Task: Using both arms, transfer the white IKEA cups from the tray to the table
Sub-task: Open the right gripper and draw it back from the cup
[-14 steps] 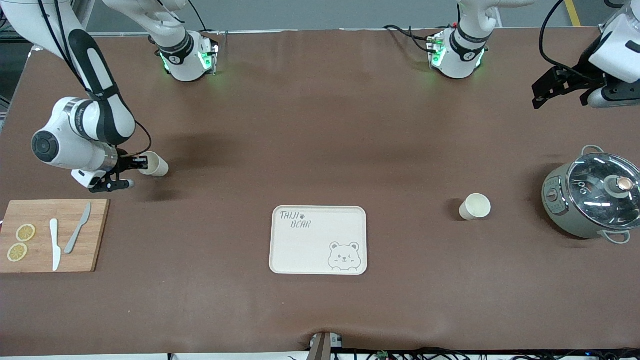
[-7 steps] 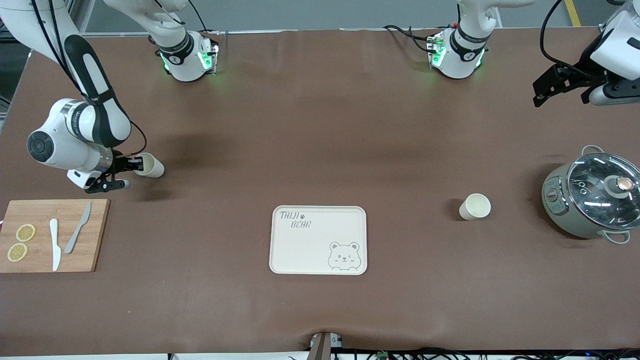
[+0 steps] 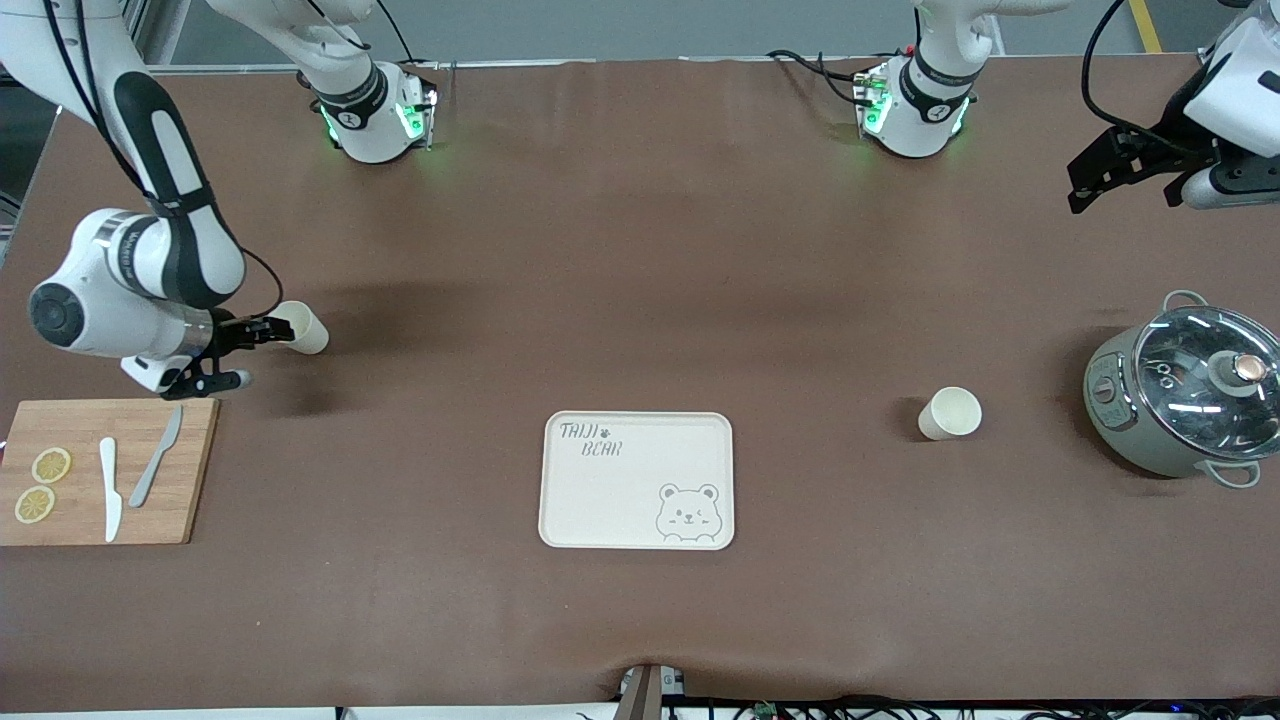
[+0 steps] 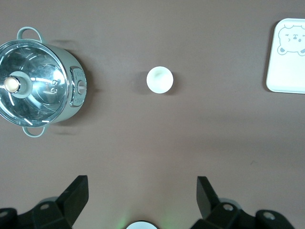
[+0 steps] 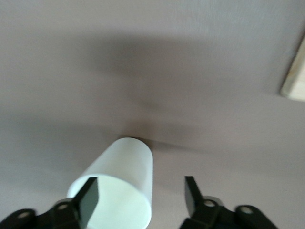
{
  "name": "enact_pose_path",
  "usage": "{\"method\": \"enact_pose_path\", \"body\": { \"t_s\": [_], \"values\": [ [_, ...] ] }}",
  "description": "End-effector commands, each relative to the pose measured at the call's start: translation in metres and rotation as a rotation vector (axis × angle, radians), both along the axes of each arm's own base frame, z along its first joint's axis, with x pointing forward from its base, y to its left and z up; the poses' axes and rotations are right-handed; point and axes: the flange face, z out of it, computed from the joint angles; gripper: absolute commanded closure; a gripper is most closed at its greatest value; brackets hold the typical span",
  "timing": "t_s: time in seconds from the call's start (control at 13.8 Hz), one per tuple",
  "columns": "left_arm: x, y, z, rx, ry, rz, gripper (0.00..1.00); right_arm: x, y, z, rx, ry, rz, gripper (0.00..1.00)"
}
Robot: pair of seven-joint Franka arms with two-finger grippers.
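Right wrist view: tilted white cup [image 5: 119,183] between wide jaws, against one finger [image 5: 87,195]. Right gripper [image 3: 262,331] low over table [image 3: 640,250]; left gripper [image 3: 1125,170] raised, jaws wide, waiting.

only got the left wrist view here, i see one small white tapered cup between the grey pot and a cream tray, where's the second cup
Observer: The second small white tapered cup sits on the table toward the right arm's end, farther from the front camera than the wooden cutting board.
Operator: is the right gripper on it
Observer: The right gripper is low at that cup with its fingers spread open. One finger overlaps the rim and the other stands clear of it.
Operator: anything on the tray, i only see its edge
Observer: The cream rectangular bear tray holds neither cup.
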Motion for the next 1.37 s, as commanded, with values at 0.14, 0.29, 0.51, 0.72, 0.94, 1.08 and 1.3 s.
{"method": "enact_pose_path", "body": {
  "t_s": [0.14,0.29,0.51,0.72,0.94,1.08,1.3],
  "values": [
    [-0.006,0.002,0.008,-0.015,0.003,-0.001,0.0,0.051,0.01,0.085,0.066,-0.023,0.003,0.0],
    [-0.006,0.003,0.008,-0.015,0.003,0.001,0.0,0.082,0.016,0.14,0.084,-0.045,0.018,0.0],
    [-0.005,0.008,0.007,-0.015,0.004,0.01,0.0,0.112,0.047,0.24,0.066,-0.146,0.098,0.0],
    [-0.005,0.008,0.007,-0.017,0.006,0.01,0.0,0.11,0.062,0.291,0.046,-0.23,0.107,0.0],
    [-0.004,0.008,0.007,-0.017,0.006,0.01,0.0,0.086,0.068,0.311,0.011,-0.132,-0.108,0.0],
    [-0.005,0.007,0.008,-0.018,0.003,0.008,0.0,0.066,0.072,0.336,0.009,-0.149,-0.106,0.0],
    [-0.006,0.007,0.01,-0.018,0.0,0.008,0.0,0.05,0.077,0.349,0.007,-0.133,-0.102,0.0]
  ]
}}
